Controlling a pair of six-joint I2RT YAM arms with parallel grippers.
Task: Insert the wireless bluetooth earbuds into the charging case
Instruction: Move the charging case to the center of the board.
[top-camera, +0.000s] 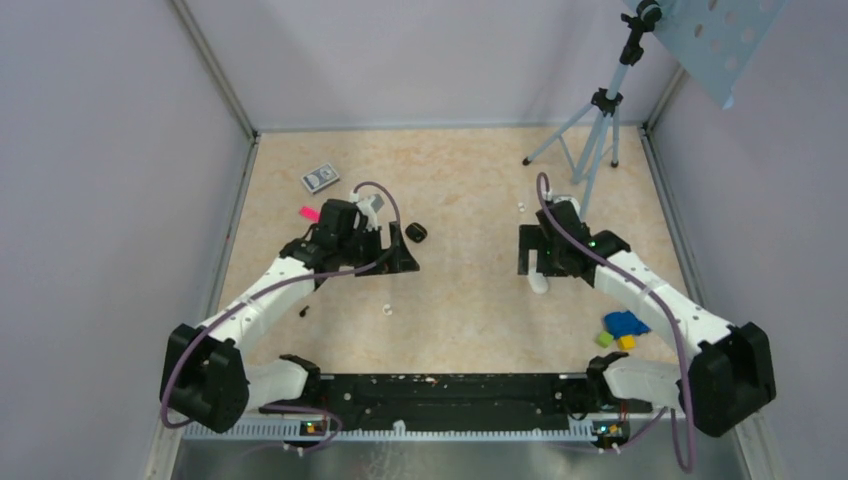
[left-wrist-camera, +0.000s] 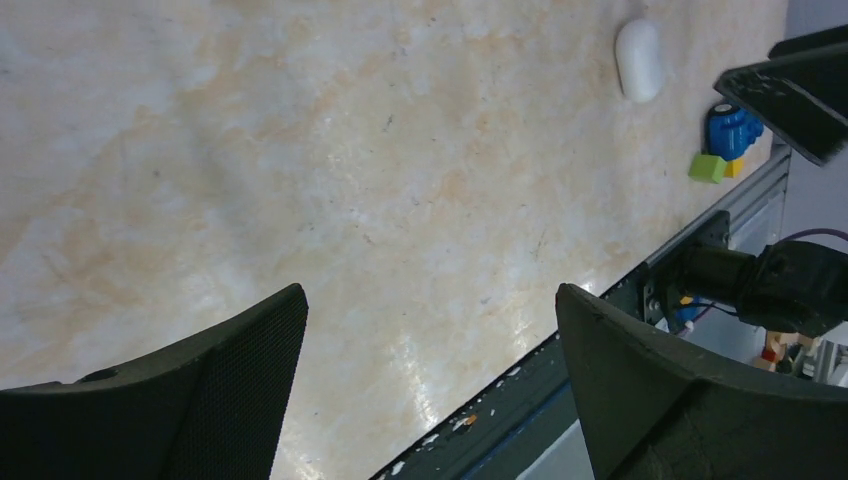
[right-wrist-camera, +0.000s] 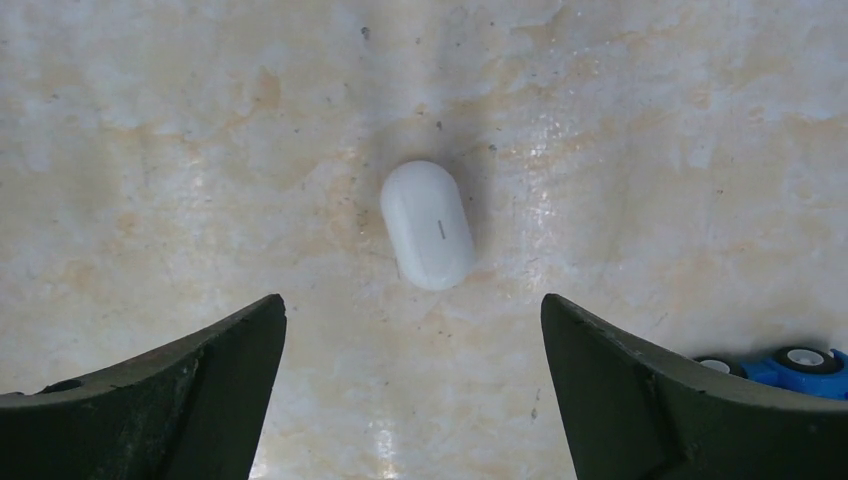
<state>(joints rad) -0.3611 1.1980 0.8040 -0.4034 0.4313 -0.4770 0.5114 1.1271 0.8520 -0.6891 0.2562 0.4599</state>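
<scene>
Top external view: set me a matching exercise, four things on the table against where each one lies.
1 small black object
2 white pill-shaped object
3 blue toy car
4 white earbud

A beside the green block and yellow block
B under the open right gripper
C just right of the left gripper
D lying alone, toward the near edge from the left gripper

Pairs: 1-C, 2-B, 3-A, 4-D.

Lit brightly and evenly from overhead. Shadowed only softly around the white capsule (right-wrist-camera: 427, 225). Marked by diffuse glare on the tabletop (left-wrist-camera: 430, 380) in both wrist views. Softened slightly at the near fingers (right-wrist-camera: 150, 400); rendered coarse overhead.
</scene>
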